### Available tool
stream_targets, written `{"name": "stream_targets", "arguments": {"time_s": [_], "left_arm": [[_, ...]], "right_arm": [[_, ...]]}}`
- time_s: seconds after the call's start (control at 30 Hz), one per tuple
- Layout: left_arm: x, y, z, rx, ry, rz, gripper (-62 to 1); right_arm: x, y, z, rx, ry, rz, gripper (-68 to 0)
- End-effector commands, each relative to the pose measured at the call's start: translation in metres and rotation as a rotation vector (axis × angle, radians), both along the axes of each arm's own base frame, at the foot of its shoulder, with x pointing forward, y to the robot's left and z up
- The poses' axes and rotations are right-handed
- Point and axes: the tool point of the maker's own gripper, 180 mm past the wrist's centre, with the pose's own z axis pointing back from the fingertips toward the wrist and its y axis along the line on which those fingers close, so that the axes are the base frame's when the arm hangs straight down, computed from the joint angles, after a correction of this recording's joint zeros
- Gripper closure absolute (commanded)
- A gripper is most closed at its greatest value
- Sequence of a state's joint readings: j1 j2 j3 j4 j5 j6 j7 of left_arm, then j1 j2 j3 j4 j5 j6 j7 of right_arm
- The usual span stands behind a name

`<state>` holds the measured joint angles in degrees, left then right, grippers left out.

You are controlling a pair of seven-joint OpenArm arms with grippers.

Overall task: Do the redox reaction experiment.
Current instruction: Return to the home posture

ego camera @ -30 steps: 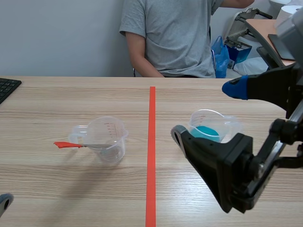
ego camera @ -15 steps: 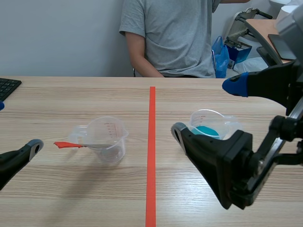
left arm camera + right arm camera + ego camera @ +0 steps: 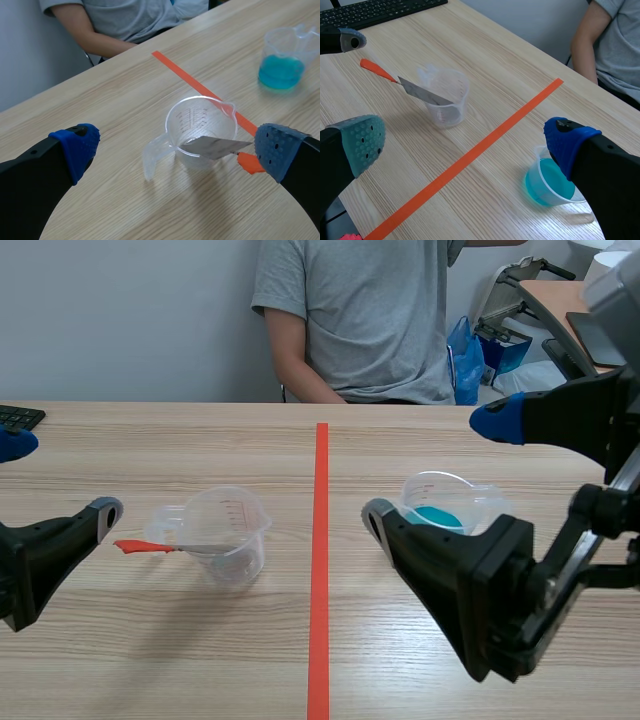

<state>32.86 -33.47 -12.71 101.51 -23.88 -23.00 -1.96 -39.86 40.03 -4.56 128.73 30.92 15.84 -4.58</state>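
Scene view: left pincer (image 3: 58,478) well above the surface (image 3: 180,640) at its left side, fingers apart, holding nothing. Clear measuring cup (image 3: 228,530) upright left of the orange tape line (image 3: 320,570). A spatula (image 3: 165,547) has its metal blade in the cup and its orange handle sticking out toward the left pincer. Right pincer (image 3: 437,472) fingers spread wide, holding nothing, with the cup of blue liquid (image 3: 445,510) standing beyond it, right of the line. A person (image 3: 355,320) sits across the surface. A keyboard (image 3: 18,417) lies at the far left. Left wrist view: the clear cup stands ahead of the fingers, between them, untouched; the orange handle is just beside one blue pad. Right wrist view: the blue cup sits near the blue-padded finger, apart from it.
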Motion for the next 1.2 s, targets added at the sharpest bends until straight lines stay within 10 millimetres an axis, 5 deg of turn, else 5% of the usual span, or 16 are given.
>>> {"name": "stream_targets", "arguments": {"time_s": [0.0, 0.23, 1.17], "left_arm": [[0.002, 0.005, 0.012, -0.019, -0.039, 0.028, -62.3], [0.006, 0.018, 0.02, -0.012, -0.067, 0.069, -62.3], [0.007, 0.018, 0.021, -0.018, -0.073, 0.07, -62.3]], "right_arm": [[0.002, 0.001, 0.007, 0.01, -0.024, 0.009, -67.9], [0.002, 0.001, 0.007, 0.011, -0.024, 0.009, -67.9], [0.002, 0.001, 0.007, 0.01, -0.024, 0.009, -67.9]]}}
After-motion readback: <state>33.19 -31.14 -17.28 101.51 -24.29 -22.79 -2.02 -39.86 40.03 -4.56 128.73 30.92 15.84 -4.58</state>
